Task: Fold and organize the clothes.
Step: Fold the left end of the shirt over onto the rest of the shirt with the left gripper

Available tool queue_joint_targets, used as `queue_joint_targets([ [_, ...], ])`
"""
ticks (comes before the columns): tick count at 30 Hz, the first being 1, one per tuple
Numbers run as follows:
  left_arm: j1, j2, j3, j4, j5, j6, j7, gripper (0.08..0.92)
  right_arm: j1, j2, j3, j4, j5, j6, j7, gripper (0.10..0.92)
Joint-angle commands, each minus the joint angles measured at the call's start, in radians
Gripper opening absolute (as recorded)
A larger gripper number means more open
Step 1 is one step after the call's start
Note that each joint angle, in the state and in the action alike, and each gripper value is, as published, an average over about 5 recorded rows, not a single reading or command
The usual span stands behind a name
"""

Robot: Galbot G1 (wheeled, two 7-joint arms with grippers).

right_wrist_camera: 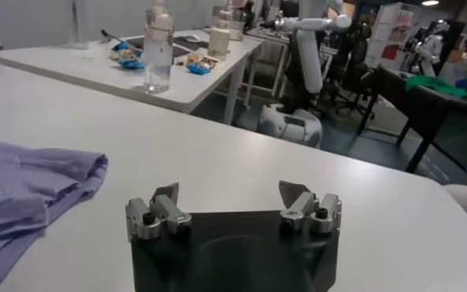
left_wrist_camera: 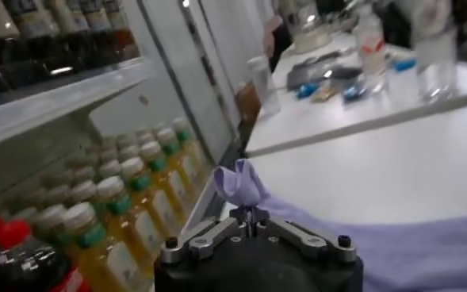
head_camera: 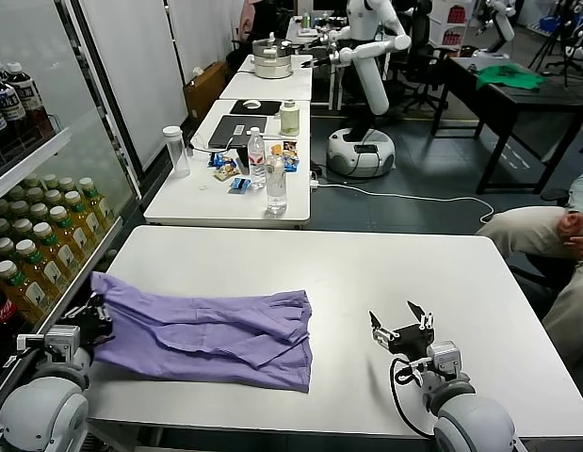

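Observation:
A lavender T-shirt (head_camera: pixel 211 328) lies rumpled across the left half of the white table (head_camera: pixel 366 273), plain side up, its edge also visible in the right wrist view (right_wrist_camera: pixel 35 194). My left gripper (head_camera: pixel 96 311) sits at the shirt's left end, by the table's left edge, shut on a pinched fold of the purple fabric (left_wrist_camera: pixel 241 184). My right gripper (head_camera: pixel 404 322) rests low over the table to the right of the shirt, open, with nothing between its fingers (right_wrist_camera: pixel 163 195).
A shelf of bottled drinks (head_camera: pixel 32 250) stands close along the table's left edge. Behind is another table (head_camera: pixel 230 188) with water bottles and snacks. A seated person (head_camera: pixel 555 235) is at the right edge. A bare strip of table lies between the shirt and the right gripper.

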Motion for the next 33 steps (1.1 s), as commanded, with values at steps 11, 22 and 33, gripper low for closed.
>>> queue_joint_targets([
  [11,-0.189,-0.288,0.424,-0.013,-0.318,0.0,-0.053,0.103,-0.026,0.006,0.043,0.01,-0.008,-0.002,0.003,0.823],
  [22,-0.224,-0.33,0.528,0.029,-0.253,0.0,-0.068,0.103,-0.035,0.033,0.051,-0.001,-0.023,-0.003,0.002,0.823],
  [33,-0.225,-0.266,0.418,-0.093,-0.287,-0.022,-0.05,0.297,-0.037,0.047,0.047,0.005,-0.033,-0.006,0.0,0.823],
])
